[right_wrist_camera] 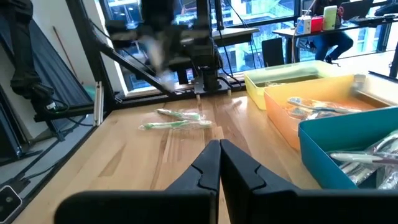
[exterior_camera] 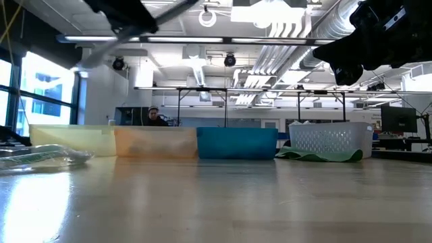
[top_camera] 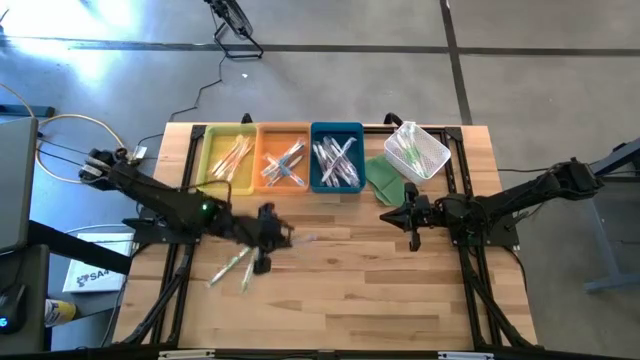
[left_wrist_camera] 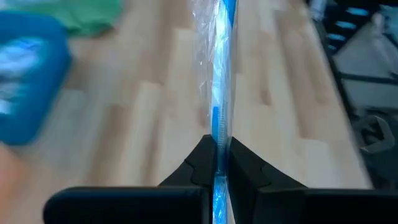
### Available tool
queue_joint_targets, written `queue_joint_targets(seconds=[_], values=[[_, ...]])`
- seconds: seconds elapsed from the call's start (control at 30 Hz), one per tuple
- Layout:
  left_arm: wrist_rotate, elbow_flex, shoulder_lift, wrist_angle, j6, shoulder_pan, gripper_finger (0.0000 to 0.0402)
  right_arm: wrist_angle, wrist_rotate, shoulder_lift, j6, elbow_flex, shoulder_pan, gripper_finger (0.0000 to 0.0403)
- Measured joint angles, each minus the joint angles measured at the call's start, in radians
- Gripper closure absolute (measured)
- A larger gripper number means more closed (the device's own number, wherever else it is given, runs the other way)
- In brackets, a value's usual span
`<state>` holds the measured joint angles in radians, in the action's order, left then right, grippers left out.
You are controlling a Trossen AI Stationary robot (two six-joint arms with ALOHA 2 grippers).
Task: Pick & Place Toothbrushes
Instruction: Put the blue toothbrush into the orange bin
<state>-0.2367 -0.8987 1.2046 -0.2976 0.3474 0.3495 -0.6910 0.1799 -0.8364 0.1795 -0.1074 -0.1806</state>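
Observation:
My left gripper [top_camera: 272, 238] hovers above the table's middle left, shut on a blue toothbrush [left_wrist_camera: 219, 118] in a clear wrapper. Two green-handled toothbrushes [top_camera: 236, 266] lie flat on the wood just nearer than it, also seen in the right wrist view [right_wrist_camera: 176, 120]. More toothbrushes lie in the yellow tray [top_camera: 212, 150], the orange tray [top_camera: 283, 135] and the blue tray [top_camera: 337, 130] along the far edge, and in the white mesh basket [top_camera: 432, 158]. My right gripper [right_wrist_camera: 219, 157] waits shut at the table's right middle [top_camera: 412, 222], holding nothing. My left gripper pinches the blue toothbrush's handle [left_wrist_camera: 217, 144], wrapper and all, between its two fingers. The toothbrush runs along the fingers and sticks out ahead of them toward the table's right. It is lifted clear of the table.
A green cloth [top_camera: 383, 178] lies beside the basket, between it and the blue tray. Bare wood stretches across the table's middle and near side [top_camera: 360, 290]. A person sits far off in the room behind the trays [exterior_camera: 154, 116].

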Motion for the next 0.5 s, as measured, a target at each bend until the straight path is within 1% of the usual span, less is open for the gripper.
queue_joint_targets(seconds=[0.07,0.17,0.33,0.5], values=[[0.005,0.0,-0.02,-0.001,-0.055,-0.061,0.0386,0.005,0.0,0.0,0.0,0.0,0.0,0.0401],[0.042,0.0,-0.044,0.001,-0.143,-0.17,0.0386,0.003,0.0,0.0,0.0,0.0,0.0,0.0401],[0.133,0.001,-0.056,0.024,-0.256,-0.371,0.0386,0.002,0.0,0.0,0.0,0.0,0.0,0.04],[0.234,0.001,-0.056,0.024,-0.319,-0.557,0.0387,-0.001,0.0,0.0,0.0,0.0,0.0,0.04]])
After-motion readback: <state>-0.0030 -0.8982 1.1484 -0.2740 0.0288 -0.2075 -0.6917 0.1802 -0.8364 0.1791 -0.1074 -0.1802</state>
